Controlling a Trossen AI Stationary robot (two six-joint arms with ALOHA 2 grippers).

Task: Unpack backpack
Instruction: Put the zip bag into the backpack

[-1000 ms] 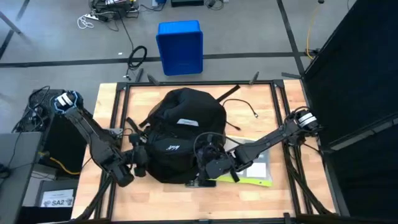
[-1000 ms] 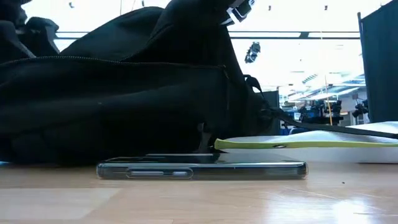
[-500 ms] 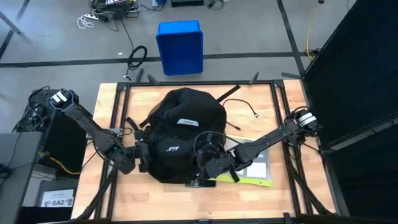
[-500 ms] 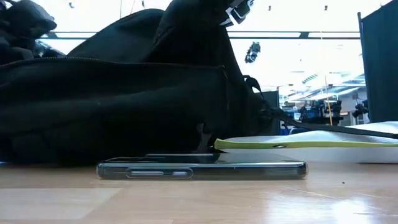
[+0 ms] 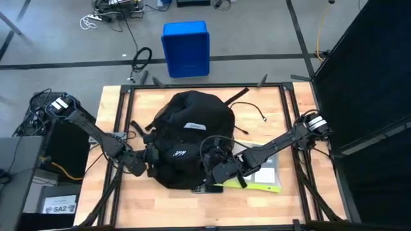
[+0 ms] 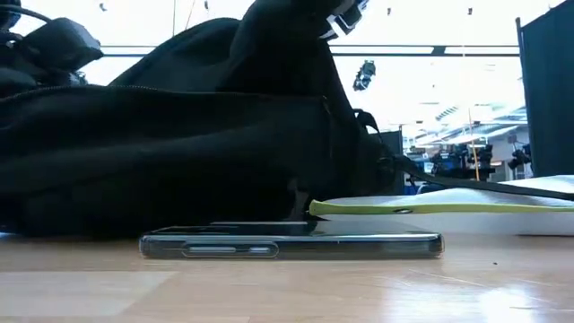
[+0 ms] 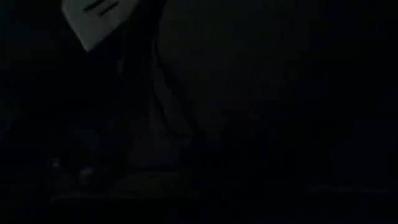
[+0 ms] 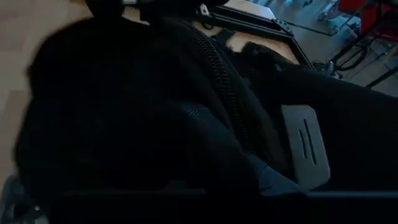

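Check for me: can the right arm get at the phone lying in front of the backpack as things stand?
Probably yes. The phone lies flat on bare table just beside the right gripper, clear of the backpack, with nothing on top of it.

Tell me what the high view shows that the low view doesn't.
Only the high view shows both arms at the backpack: the left pincer at its left side, the right pincer at its front, plus the blue box on the floor. Only the low view shows the phone's side buttons. Both show the backpack, phone and yellow-green folder.
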